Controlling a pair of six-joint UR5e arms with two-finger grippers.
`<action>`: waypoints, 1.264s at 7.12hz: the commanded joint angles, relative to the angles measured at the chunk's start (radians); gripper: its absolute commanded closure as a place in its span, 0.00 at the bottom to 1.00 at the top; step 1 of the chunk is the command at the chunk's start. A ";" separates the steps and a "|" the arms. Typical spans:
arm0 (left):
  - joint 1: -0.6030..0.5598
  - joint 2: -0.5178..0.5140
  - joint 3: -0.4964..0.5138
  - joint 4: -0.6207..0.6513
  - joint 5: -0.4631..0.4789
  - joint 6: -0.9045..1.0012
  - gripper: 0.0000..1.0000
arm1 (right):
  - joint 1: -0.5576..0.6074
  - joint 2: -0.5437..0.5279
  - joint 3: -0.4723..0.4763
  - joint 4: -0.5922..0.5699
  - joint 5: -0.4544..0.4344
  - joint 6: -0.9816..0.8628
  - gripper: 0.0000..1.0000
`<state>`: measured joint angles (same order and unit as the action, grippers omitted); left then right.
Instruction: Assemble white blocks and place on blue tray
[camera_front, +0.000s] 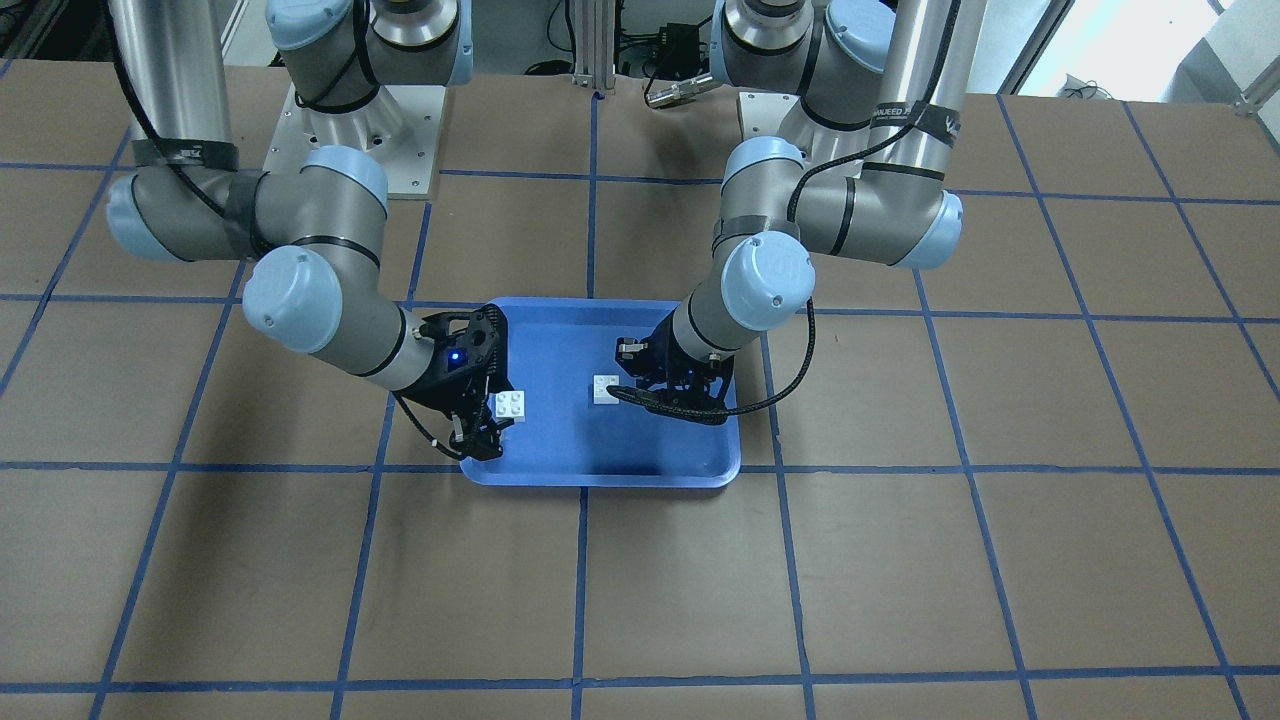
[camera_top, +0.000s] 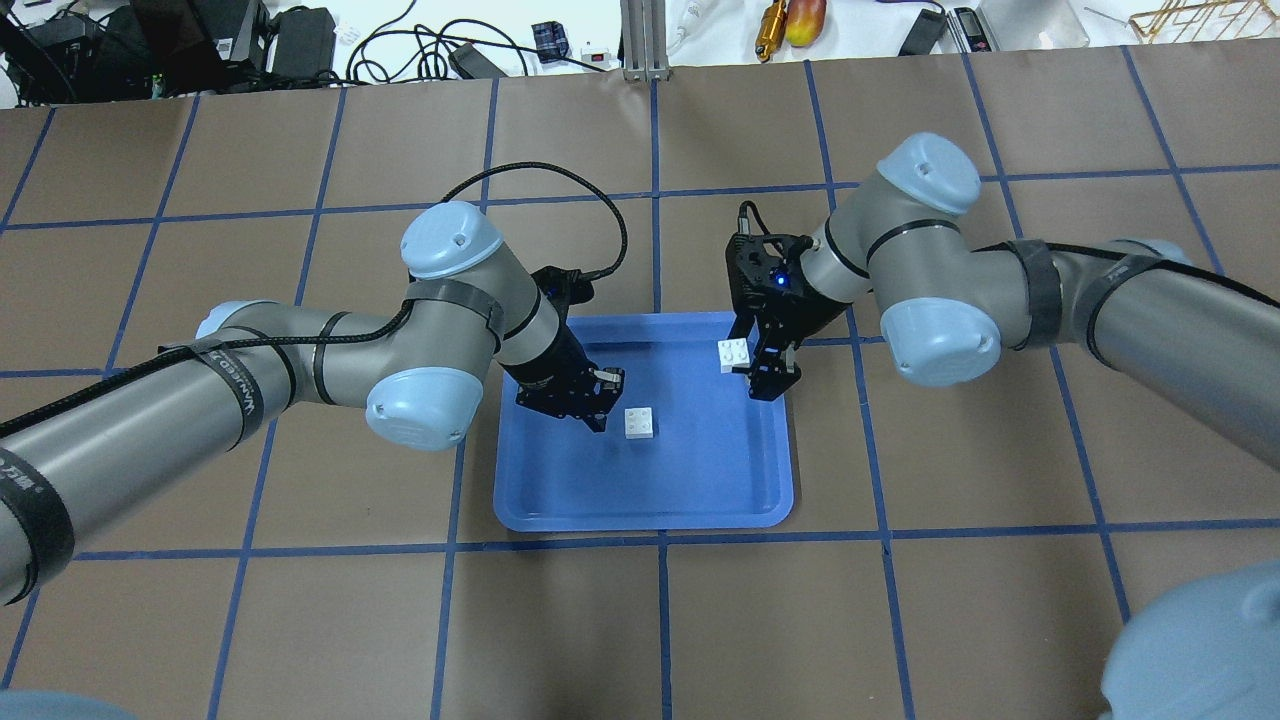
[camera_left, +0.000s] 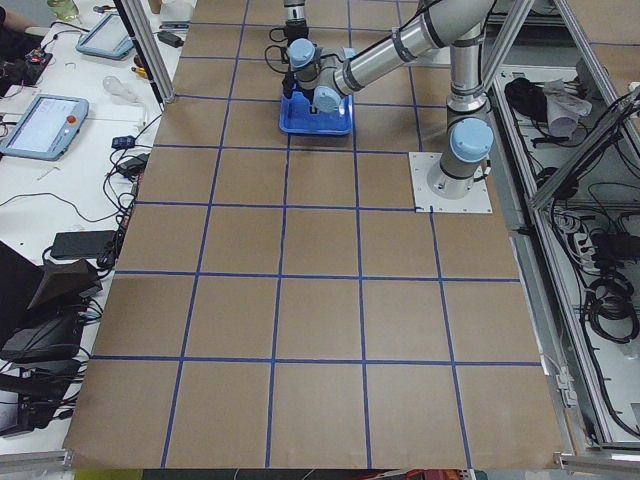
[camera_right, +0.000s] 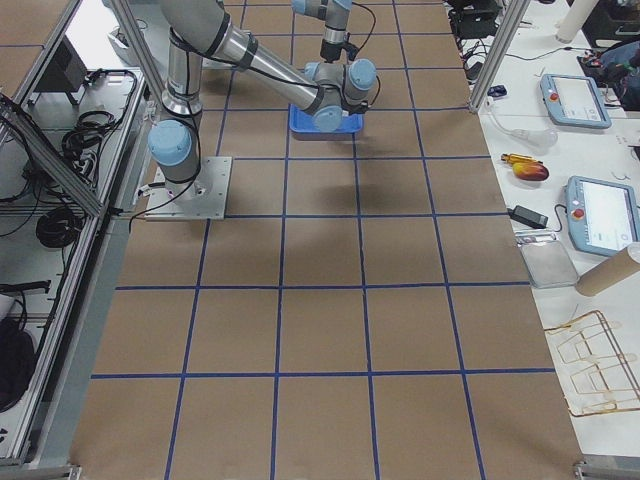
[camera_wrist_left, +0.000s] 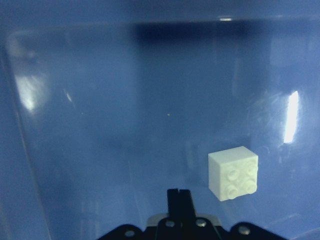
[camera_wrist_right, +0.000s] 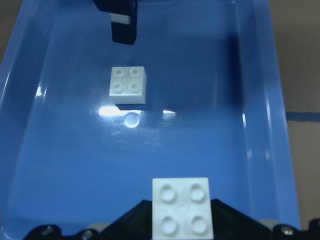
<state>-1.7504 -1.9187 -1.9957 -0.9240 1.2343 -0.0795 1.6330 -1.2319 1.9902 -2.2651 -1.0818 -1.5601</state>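
Note:
The blue tray lies at the table's middle. One white 2x2 block rests studs up on the tray floor, also in the left wrist view and right wrist view. My left gripper hangs just left of it, shut and empty, low over the tray. My right gripper is shut on a second white block and holds it above the tray's far right part; this block fills the bottom of the right wrist view. In the front view the held block is on the left.
The brown table carries a grid of blue tape lines. Cables and tools lie beyond its far edge. Both arms' elbows reach in close beside the tray. Tablets sit on side benches.

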 joint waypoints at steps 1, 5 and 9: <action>0.002 -0.016 -0.011 0.033 -0.051 -0.012 0.87 | 0.062 -0.003 0.119 -0.178 -0.010 0.078 0.90; 0.002 -0.014 -0.017 0.033 -0.061 -0.079 0.87 | 0.114 0.003 0.128 -0.208 0.005 0.193 0.90; 0.002 -0.019 -0.003 0.034 -0.058 -0.077 0.87 | 0.136 0.061 0.128 -0.329 0.006 0.215 0.90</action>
<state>-1.7487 -1.9360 -2.0076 -0.8902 1.1742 -0.1609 1.7638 -1.1821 2.1186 -2.5612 -1.0764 -1.3508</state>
